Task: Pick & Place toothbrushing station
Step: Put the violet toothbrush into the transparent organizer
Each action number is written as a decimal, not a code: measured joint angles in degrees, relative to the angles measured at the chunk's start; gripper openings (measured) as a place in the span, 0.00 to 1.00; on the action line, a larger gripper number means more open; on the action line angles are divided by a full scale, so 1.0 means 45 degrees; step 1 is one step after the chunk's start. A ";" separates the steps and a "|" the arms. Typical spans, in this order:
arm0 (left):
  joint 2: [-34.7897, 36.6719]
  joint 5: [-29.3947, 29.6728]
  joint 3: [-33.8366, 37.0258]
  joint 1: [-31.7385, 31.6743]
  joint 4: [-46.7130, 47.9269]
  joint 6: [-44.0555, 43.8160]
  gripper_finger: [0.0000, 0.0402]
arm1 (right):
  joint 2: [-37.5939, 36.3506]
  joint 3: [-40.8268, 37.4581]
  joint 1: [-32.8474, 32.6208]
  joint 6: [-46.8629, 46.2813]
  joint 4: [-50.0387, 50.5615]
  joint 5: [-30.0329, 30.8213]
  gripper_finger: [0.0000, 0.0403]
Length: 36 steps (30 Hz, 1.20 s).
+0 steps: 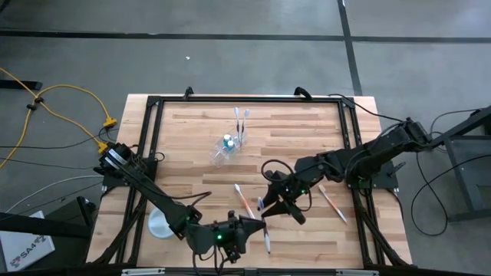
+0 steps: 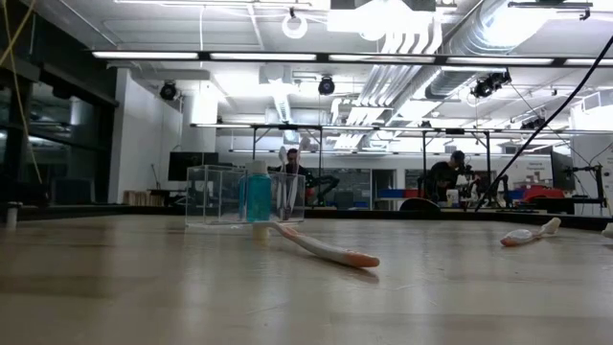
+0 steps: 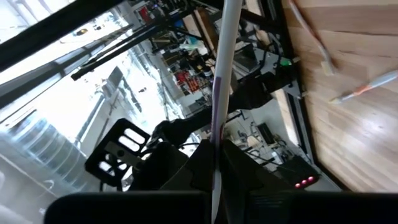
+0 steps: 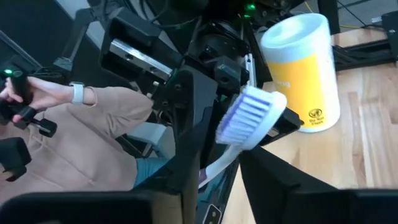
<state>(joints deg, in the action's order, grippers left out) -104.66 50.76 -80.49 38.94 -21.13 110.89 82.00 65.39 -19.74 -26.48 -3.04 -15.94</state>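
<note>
Near the table's front edge my left gripper is shut on a white-and-purple toothbrush, held up off the table. My right gripper reaches in from the right and is open. Its fingers stand on either side of the brush's neck, just below the purple-bristled head; I cannot tell whether they touch it. An orange toothbrush and a pale one lie flat on the wood. Farther back are a clear cup, a blue tube and upright brushes. My left gripper pinches the toothbrush's handle between its two fingers, around the brush's middle. The fingers lie across the handle, and the long white-and-purple part runs on past them toward the table's front edge. The brush is clear of the table.
A yellow cup with a pale top stands on the wood at the front left, near my left arm. A black frame borders the tabletop. A person's sleeve and hand with a controller show beyond the table's front.
</note>
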 joint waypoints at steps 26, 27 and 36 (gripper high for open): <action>0.0000 -0.0568 0.0000 0.0000 -0.0216 0.0210 0.01 | 0.0000 0.0000 -0.0035 0.0166 -0.0361 -0.0321 0.03; 0.0000 -0.0568 0.0000 0.0000 -0.0216 0.0210 0.01 | 0.0000 0.0000 -0.0035 0.0140 -0.0353 -0.0322 0.02; -0.0005 -0.0592 0.0005 -0.0010 -0.0231 0.0070 0.09 | 0.0000 0.0000 -0.0040 -0.0136 -0.0369 -0.0309 0.01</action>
<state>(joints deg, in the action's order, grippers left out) -104.68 48.10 -80.47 38.89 -22.17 111.20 82.00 65.39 -19.92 -27.09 -4.70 -17.33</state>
